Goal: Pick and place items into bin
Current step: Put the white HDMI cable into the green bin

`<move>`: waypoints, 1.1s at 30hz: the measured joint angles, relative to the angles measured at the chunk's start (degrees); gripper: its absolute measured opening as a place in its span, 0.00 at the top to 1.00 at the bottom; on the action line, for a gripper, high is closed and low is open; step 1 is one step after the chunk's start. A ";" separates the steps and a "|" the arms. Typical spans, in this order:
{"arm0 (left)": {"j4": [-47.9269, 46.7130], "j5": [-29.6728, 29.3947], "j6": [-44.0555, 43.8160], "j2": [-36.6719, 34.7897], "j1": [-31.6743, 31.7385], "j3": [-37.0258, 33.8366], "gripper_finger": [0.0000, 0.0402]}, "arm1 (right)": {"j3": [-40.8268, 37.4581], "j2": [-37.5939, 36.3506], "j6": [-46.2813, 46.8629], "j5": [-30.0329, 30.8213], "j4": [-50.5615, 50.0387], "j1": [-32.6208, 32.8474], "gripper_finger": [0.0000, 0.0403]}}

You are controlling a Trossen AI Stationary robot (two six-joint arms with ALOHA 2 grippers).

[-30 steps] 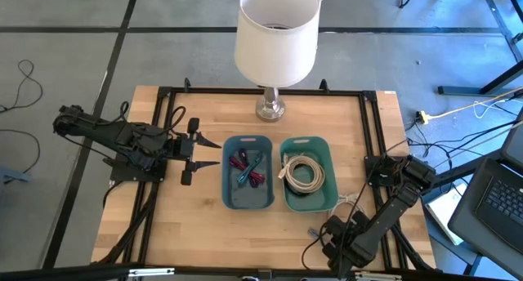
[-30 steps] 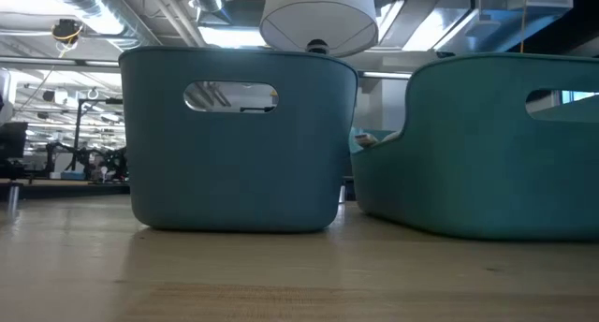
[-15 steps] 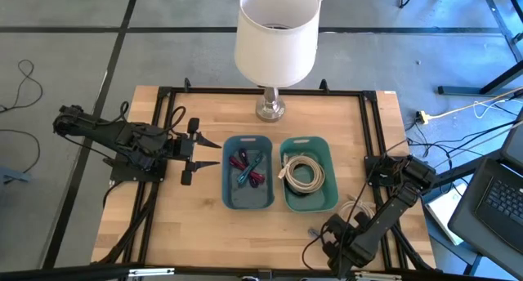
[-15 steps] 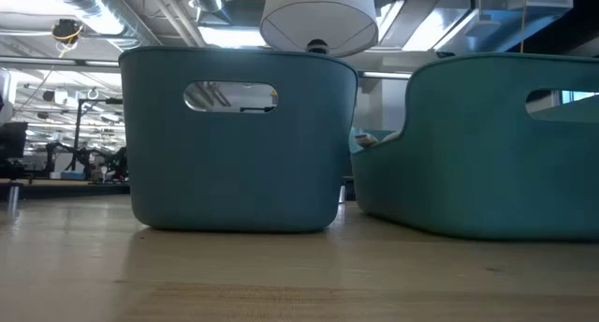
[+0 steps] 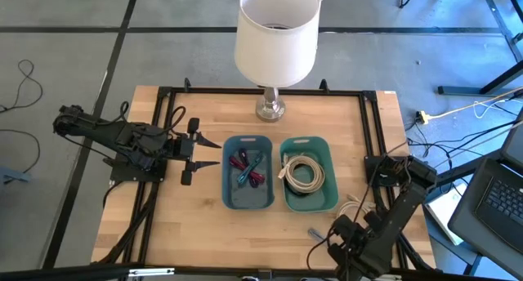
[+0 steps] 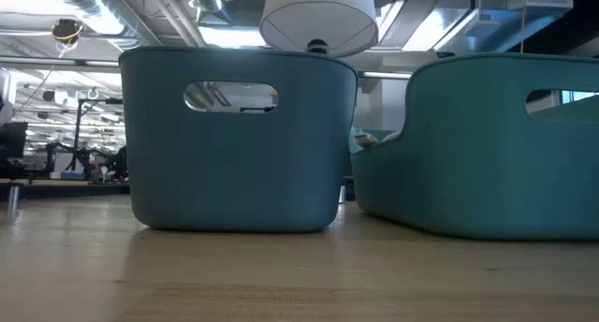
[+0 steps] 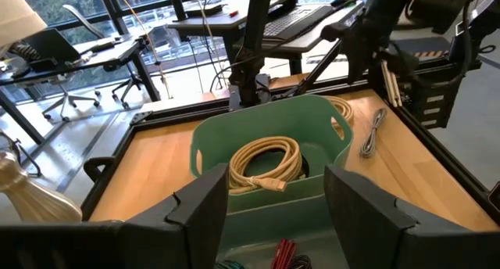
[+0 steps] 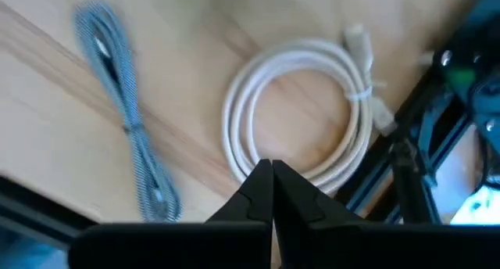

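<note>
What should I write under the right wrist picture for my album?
Right gripper, fingers shut, above a coiled white cable and a grey strap on the wooden table.

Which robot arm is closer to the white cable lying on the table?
The right. Its end effector hangs right above the white cable coil near the table's right edge. The left end effector waits left of the blue bin, both bins between it and that cable.

In the low view the walls of the 2 bins (image 6: 239,144) hide almost everything inside them. The right hand (image 5: 347,250) is partly cut by the high view's bottom edge. The grey strap (image 8: 125,112) looks blurred.
</note>
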 joint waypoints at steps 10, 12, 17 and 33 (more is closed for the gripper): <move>-0.15 1.45 -1.47 0.00 0.01 0.00 0.49 | -6.69 1.03 -1.84 -0.48 8.54 0.30 0.89; -0.33 1.87 -1.48 0.00 0.00 0.00 0.49 | -10.29 1.00 -1.97 -7.26 10.53 0.52 0.81; -0.39 2.08 -1.47 0.00 0.00 0.00 0.49 | -17.83 1.09 -1.51 -13.78 18.30 0.86 0.56; -0.20 1.92 -1.46 0.00 0.00 0.00 0.49 | -20.42 0.72 -2.01 -14.74 24.36 0.80 0.31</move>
